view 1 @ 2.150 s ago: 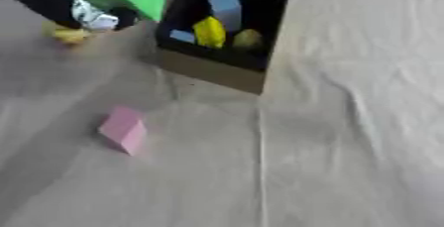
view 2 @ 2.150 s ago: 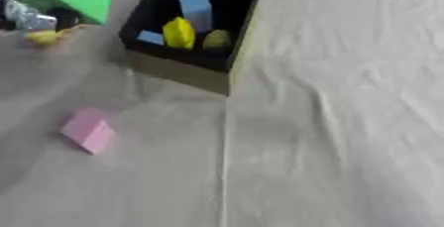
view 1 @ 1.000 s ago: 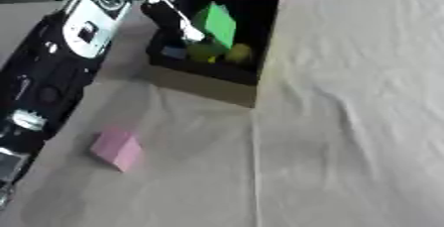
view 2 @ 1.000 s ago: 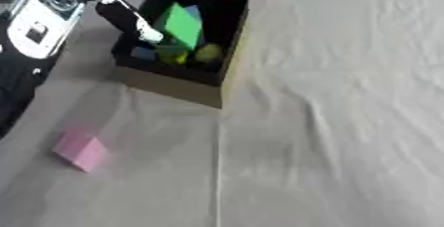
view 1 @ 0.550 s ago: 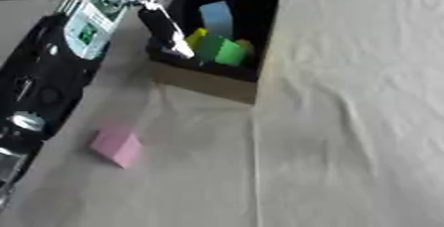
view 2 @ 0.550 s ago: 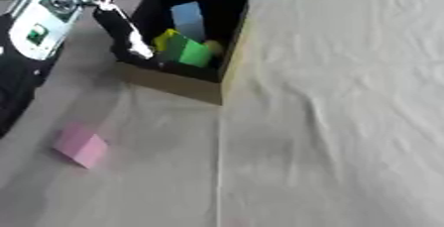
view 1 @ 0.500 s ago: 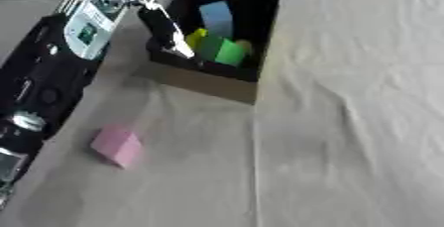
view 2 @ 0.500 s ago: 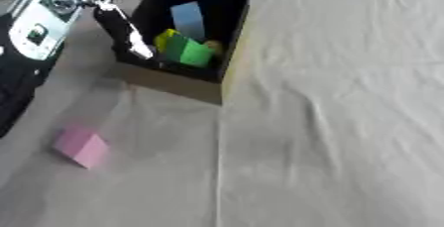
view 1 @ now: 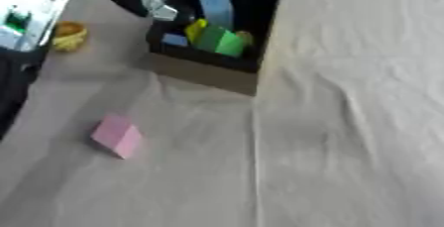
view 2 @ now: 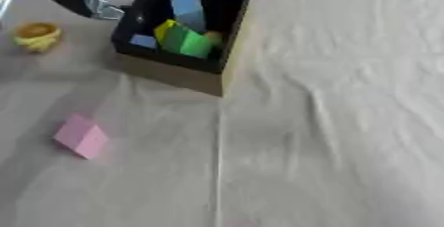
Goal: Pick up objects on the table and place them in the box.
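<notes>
Left hand (view 1: 156, 4) hovers at the box's (view 2: 178, 75) left rim; finger state cannot be determined. Green block (view 2: 185, 40) lies inside the box. Pink block (view 1: 117, 135) sits toward the table's (view 1: 347, 122) near-left, well apart, left hand nearer. Yellow object (view 2: 36, 35) lies left of the box.

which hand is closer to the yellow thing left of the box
Left. The left hand hangs just above and to the right of the yellow object, by the box wall. The right hand shows in neither view.
</notes>
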Robot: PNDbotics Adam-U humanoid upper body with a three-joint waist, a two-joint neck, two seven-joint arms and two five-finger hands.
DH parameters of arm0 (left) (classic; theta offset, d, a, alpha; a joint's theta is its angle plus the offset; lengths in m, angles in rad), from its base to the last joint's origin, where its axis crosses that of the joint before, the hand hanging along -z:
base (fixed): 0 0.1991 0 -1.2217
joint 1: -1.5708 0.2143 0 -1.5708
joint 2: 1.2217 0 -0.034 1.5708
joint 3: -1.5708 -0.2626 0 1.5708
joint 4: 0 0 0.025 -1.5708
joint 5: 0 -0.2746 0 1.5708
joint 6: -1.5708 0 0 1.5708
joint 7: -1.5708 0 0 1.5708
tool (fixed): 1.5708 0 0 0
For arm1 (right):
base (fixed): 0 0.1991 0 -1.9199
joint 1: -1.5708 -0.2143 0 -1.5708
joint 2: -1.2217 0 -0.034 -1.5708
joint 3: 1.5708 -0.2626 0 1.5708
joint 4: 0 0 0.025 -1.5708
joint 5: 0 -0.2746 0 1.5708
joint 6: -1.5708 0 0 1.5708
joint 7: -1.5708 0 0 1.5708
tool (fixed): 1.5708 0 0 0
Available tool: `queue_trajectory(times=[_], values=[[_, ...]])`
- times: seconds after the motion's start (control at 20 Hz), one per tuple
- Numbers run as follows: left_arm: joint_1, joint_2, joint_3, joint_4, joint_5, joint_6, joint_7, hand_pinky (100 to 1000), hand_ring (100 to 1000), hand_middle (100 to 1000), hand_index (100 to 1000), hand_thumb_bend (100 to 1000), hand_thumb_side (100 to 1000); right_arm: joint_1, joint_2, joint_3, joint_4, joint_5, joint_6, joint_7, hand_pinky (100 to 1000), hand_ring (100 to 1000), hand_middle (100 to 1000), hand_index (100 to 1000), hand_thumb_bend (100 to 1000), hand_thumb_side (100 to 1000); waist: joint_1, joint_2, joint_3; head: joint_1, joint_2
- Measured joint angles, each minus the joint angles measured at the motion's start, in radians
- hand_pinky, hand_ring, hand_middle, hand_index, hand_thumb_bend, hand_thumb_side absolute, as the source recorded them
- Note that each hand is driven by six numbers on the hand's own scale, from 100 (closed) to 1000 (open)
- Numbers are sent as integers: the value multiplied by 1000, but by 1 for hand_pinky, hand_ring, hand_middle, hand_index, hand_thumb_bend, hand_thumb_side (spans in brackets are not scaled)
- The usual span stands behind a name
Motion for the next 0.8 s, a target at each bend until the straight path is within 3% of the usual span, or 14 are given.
queue_trajectory(times=[0.15,0.25,0.8], values=[[101,105,24,-163,84,44,9,784,766,733,835,665,346,9,-5,-5,0,8,0,-8,854,838,687,746,100,633,2,0,12,-15,0],[164,165,26,-213,106,44,16,775,759,728,840,673,344,9,-5,-5,0,12,1,-12,854,838,687,746,100,633,2,0,18,-22,0],[451,317,-25,-244,141,-109,75,813,787,747,827,707,431,6,-5,-7,0,13,-4,-19,854,838,687,746,100,632,2,0,16,-44,-1]])
